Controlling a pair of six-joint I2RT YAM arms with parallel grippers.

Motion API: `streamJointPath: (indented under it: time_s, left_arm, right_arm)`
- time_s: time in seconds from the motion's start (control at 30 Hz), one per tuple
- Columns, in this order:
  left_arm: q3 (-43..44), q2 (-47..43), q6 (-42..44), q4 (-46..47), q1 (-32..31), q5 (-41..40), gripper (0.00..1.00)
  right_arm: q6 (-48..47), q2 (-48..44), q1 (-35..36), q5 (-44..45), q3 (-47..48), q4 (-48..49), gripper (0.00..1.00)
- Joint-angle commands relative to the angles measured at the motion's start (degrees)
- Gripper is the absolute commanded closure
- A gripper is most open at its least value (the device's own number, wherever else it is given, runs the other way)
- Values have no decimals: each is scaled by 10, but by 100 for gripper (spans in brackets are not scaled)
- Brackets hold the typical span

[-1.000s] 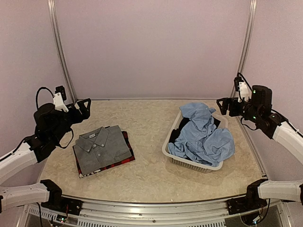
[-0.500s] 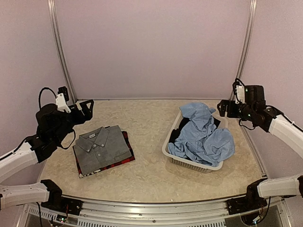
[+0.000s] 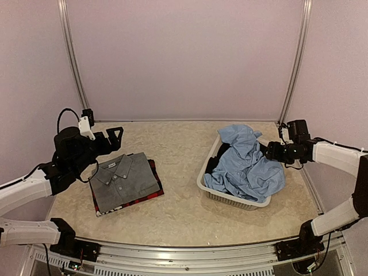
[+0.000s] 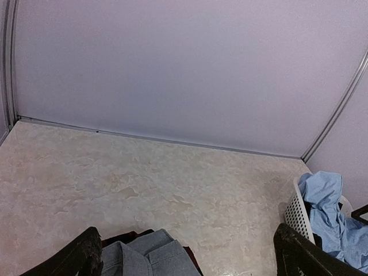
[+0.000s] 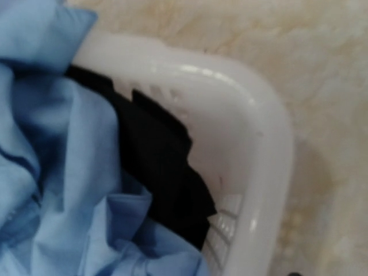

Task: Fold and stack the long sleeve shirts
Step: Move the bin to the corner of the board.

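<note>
Blue shirt (image 3: pixel 246 164) is dumped crumpled in the basket (image 3: pixel 229 198), spilling over its rim. Grey shirt (image 3: pixel 123 181) is folded on the plaid one (image 3: pixel 154 194) on the counter (image 3: pixel 178 144). It's soft, light, floppy cloth, so it's probably best pinched at the collar or shoulder seam, not a sleeve. Left pincer (image 3: pixel 113 138) is held wide open, empty. Right pincer (image 3: pixel 269 151) is parked by the basket's far corner; it's mostly open, but whether it's closing can't be made out.

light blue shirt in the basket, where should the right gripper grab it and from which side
Probably the raised bunch at the far end of the light blue shirt, taken from above. It stands higher than the basket rim there, so loose folds can be pinched without meeting plastic. The right gripper sits beside that end. Pinch shallow: a dark garment lies underneath.
</note>
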Motion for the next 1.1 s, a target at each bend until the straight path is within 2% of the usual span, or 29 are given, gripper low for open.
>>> streamJointPath:
  time_s: [0.0,0.17,0.33,0.53,0.63,0.87,1.07]
  left_arm:
    - [1,9,-4,25,-6,12,1]
    - [2,18,-6,28,-10,18,1]
    - [0,21,-10,35,-16,19,1]
    - [1,27,-12,35,-23,17,1]
    - [1,26,-8,33,-25,13,1]
    - [-1,29,4,34,-27,0,1]
    - [6,48,10,34,-27,-5,1]
  right_arm:
    - [7,30,-8,-34,-10,39,31]
    - [0,55,-9,-13,-6,50,41]
    - [-5,97,-11,19,18,66,57]
    - [-28,183,-45,63,93,64,78]
    - [-61,220,-71,85,151,34,85]
    - [-150,294,-132,140,263,-66,88]
    - [-222,305,-153,113,285,-76,86]
